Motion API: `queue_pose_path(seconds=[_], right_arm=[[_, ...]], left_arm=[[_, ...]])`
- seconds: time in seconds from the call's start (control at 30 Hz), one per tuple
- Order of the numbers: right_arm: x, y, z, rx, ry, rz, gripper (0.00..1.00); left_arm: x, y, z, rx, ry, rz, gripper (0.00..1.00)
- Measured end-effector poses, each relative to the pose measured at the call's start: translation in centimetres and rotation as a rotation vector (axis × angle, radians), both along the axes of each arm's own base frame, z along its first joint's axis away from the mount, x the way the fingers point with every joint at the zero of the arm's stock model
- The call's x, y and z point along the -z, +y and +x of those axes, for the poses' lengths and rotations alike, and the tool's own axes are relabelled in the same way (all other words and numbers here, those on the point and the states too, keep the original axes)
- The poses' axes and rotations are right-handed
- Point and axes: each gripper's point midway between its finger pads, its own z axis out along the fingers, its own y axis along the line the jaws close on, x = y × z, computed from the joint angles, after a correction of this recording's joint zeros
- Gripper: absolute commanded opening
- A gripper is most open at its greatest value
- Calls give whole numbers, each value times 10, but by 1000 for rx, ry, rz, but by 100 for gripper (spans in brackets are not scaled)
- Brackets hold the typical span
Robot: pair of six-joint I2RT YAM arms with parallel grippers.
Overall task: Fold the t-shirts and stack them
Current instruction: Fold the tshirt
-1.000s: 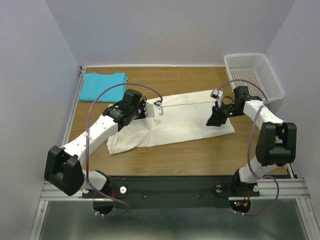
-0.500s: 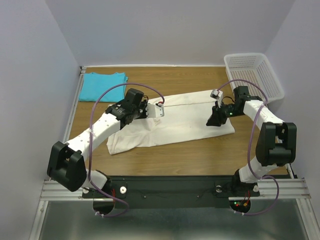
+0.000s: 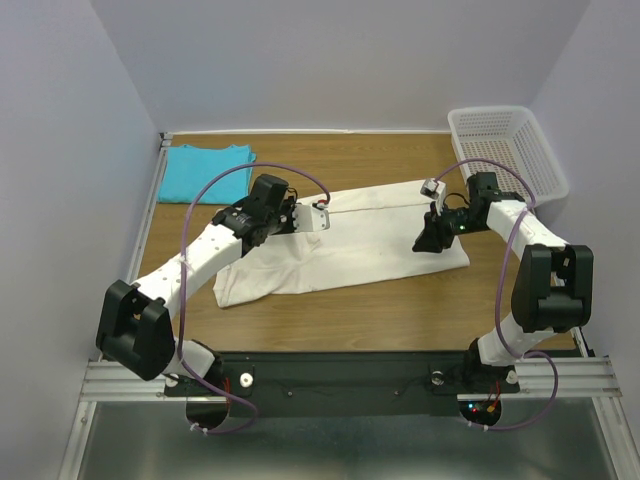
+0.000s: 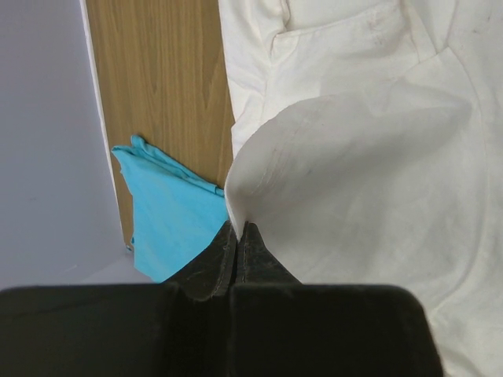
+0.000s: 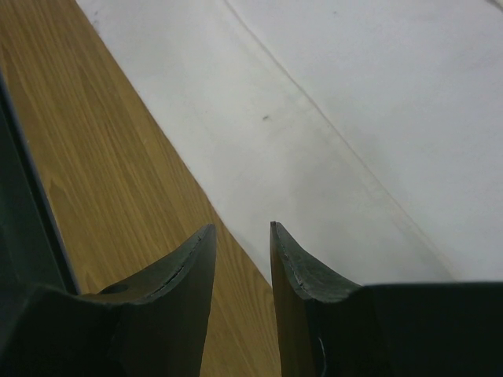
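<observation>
**A:** Where is the cream t-shirt?

**B:** It is spread across the middle of the table, running left to right, with a long crease along its length. The turquoise t-shirt lies well apart from it in the far left corner, flat beside the table's left edge.

**A:** And the left gripper?

**B:** It is clenched on the cream t-shirt. In the left wrist view its fingers meet with a pinch of cloth between them, and a raised flap curves away from the tips. From above, it sits over the shirt's far edge, left of centre.

**A:** The right gripper?

**B:** Released. Its fingers stand apart with nothing between them. They point down at the shirt's right end, just where the cloth edge meets bare wood. I cannot tell whether the tips touch the cloth.

**A:** Anything else on the table?

**B:** A white perforated basket in the far right corner, apart from both shirts.
</observation>
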Motion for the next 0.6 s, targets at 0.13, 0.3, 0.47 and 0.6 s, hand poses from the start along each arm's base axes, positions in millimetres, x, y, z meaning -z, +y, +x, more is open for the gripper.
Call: queue_pose_path(seconds=[0.13, 0.3, 0.47, 0.6], right_arm=[[0, 0, 0, 0, 0, 0, 40], [0, 0, 0, 0, 0, 0, 40], [0, 0, 0, 0, 0, 0, 40], [0, 0, 0, -2, -3, -1, 40]], left_arm=[[-1, 0, 1, -2, -4, -2, 0], [-1, 0, 3, -3, -10, -3, 0], [2, -1, 8, 1, -7, 7, 0], [1, -3, 12, 10, -13, 12, 0]])
